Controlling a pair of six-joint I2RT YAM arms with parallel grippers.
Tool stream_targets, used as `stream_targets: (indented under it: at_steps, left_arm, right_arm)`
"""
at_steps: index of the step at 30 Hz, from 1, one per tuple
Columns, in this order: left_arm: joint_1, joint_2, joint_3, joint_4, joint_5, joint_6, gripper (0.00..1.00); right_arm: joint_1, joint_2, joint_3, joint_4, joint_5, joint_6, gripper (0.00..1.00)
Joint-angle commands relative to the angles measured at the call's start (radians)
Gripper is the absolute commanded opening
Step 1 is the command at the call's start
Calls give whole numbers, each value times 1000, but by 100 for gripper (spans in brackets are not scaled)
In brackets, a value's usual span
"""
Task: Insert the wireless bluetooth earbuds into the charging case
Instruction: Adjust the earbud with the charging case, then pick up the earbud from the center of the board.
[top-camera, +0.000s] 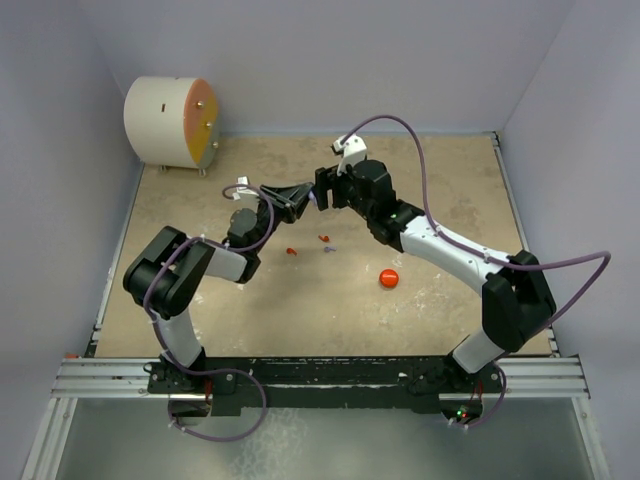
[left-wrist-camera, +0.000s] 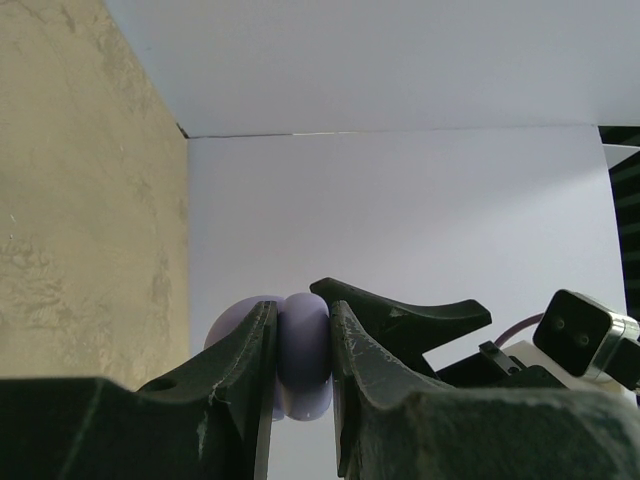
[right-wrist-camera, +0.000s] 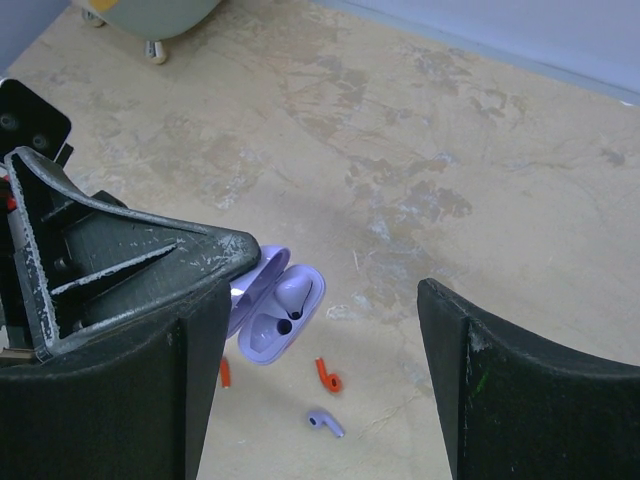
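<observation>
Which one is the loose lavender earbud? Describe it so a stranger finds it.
Over the table, the left hand holds an open lavender case. Near it on the table lie two red earbuds and the lavender earbud, the only loose one matching the case's colour.

one earbud (right-wrist-camera: 281, 297) in the open case (right-wrist-camera: 262, 335), three earbuds (right-wrist-camera: 327, 375) on the table (top-camera: 450, 200) before it, a closed case (top-camera: 388, 278) to their right

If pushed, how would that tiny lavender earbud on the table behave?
The lavender earbud looks like small hard plastic, so probably light and stiff. Its smooth rounded head might skid. The stem lying flat likely stops rolling.
</observation>
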Motion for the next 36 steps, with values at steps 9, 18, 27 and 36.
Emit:
stream_targets:
  at_steps: [9,18,27,36]
  left_arm:
    - [52,-43,-42,81,22,-19,0]
    - [170,-128,-189,123,83,-21,0]
    - [176,-116,-264,197,94,-29,0]
    - [178,-54,-283,277,99,-77,0]
  right_arm:
    - [0,-114,-22,45,37,22,76]
    - [3,-96,-133,-3,15,1,66]
    - [15,-3,-164,-121,33,28,69]
    - [15,55,-198,-79,-87,18,72]
